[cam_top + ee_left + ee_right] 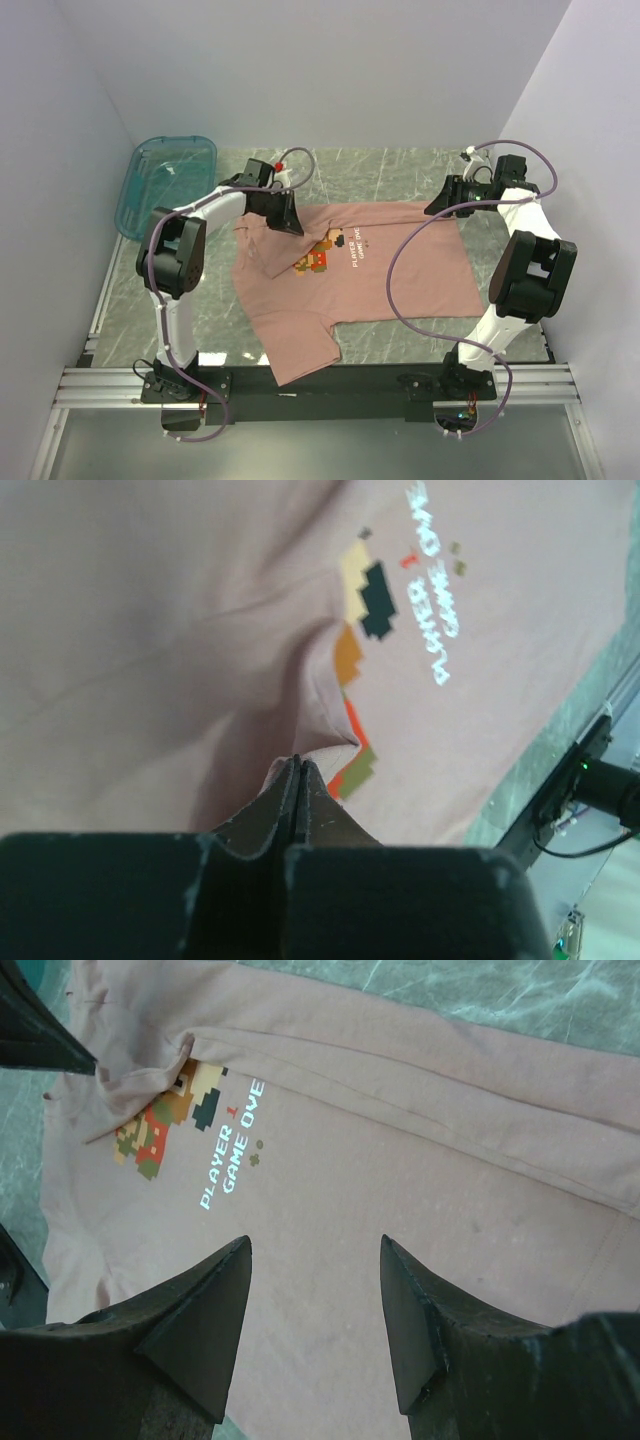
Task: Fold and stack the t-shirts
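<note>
The dusty-pink t-shirt (pixel 400 285) lies spread on the marble table, print up, with the pixel figure (pixel 318 258) and white text at its middle. My left gripper (pixel 290 222) is shut on a fold of the shirt's far left part and holds it pulled over toward the figure. In the left wrist view its closed tips (pixel 298 763) pinch pink cloth (pixel 150 630) beside the figure (pixel 365 600). My right gripper (pixel 437 208) is open and empty over the shirt's far right part; its wrist view (pixel 315 1250) shows only shirt (pixel 450 1160) between the jaws.
A translucent teal bin (pixel 165 180) stands at the back left, behind the left arm. White walls close in the left, right and back. The right arm's purple cable (pixel 400 262) loops over the shirt. A metal rail (pixel 320 385) runs along the near edge.
</note>
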`<state>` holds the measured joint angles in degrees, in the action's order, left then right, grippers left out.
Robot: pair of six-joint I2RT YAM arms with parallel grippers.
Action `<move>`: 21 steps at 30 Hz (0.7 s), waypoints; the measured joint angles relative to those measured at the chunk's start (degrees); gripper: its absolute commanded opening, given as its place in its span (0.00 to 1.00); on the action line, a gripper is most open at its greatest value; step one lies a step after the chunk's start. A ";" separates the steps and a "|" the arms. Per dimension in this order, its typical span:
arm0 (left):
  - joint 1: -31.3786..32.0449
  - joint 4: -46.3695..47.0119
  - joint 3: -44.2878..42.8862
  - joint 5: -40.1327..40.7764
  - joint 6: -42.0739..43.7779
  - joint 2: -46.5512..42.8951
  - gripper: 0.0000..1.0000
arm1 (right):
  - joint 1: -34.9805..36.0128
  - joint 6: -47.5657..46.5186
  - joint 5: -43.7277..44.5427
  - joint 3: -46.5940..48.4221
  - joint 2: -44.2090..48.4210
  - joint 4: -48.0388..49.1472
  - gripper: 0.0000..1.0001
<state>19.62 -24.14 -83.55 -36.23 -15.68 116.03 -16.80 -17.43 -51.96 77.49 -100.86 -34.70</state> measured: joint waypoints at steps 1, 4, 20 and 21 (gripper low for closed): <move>0.31 -0.15 0.13 -0.11 0.02 -0.46 0.01 | 0.00 0.00 -0.02 0.00 0.00 0.00 0.61; 1.14 -0.28 0.46 -0.44 0.22 -1.27 0.01 | 0.00 0.00 -0.04 0.00 0.00 0.00 0.61; 5.05 -0.66 1.33 -0.61 0.39 -1.38 0.01 | -0.02 0.00 -0.20 0.00 0.00 -0.02 0.61; 5.27 -0.70 1.38 -0.59 0.39 -1.38 0.01 | -0.02 -0.02 -0.20 0.00 0.00 -0.02 0.61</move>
<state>24.88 -24.84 -82.17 -36.82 -15.29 114.65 -16.82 -17.45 -52.16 77.49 -100.86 -34.72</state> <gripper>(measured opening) 0.012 0.610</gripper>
